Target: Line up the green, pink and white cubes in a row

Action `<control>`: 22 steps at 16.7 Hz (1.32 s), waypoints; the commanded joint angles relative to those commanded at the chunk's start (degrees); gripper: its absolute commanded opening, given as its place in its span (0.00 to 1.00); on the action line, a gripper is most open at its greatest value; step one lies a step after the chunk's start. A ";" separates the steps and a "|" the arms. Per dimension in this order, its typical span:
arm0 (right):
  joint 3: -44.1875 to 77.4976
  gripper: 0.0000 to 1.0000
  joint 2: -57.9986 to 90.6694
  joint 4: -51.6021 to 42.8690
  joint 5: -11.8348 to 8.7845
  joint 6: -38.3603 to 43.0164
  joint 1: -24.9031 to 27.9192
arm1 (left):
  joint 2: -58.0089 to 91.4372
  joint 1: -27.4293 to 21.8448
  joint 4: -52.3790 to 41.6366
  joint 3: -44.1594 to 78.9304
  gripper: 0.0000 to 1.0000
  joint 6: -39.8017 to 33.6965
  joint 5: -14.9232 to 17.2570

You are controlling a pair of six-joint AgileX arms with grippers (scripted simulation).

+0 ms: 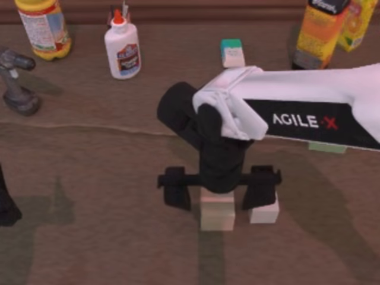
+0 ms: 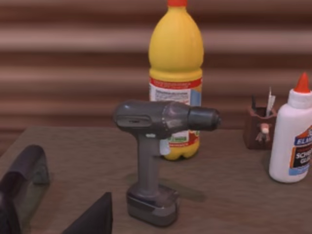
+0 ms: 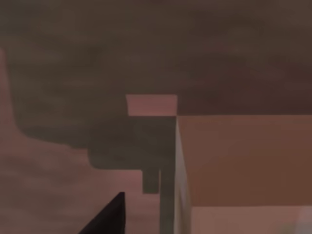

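Near the front edge of the table [image 1: 89, 249], about the middle: the pink cube [image 1: 217, 212], flat on the table. Just beside it, toward the right edge, the white cube [image 1: 265, 212], with a small gap between the two. Seen close up from the right wrist, the pink cube [image 3: 243, 161] with one dark finger [image 3: 107, 217] off to its side.

Right above the pink cube: the right gripper [image 1: 218, 190], pointing down, fingers spread wide. One finger [image 1: 176, 187] out past the cube toward the left edge, the other over the white cube. Not pinching anything. Cannot tell if that finger touches the white cube.

By the left edge, near the front: the left gripper [image 2: 70, 178], parked, fingers spread apart, holding nothing.

Farther back, toward the right edge: the green cube [image 1: 326, 147], mostly hidden under the white right arm [image 1: 309, 98], well apart from the other two cubes.

Along the back edge, from the left corner: a grey drill [image 1: 18, 83], a yellow bottle [image 1: 43, 27], a brown pen cup [image 2: 263, 126], a white glue bottle [image 1: 123, 47], a small white block with a teal top [image 1: 232, 53], and two juice cartons [image 1: 320, 32] in the right corner.
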 joint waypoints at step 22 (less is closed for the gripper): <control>12.24 1.00 -2.32 -14.84 -0.13 -2.92 -3.70 | 0.00 0.00 0.00 0.00 1.00 0.00 0.00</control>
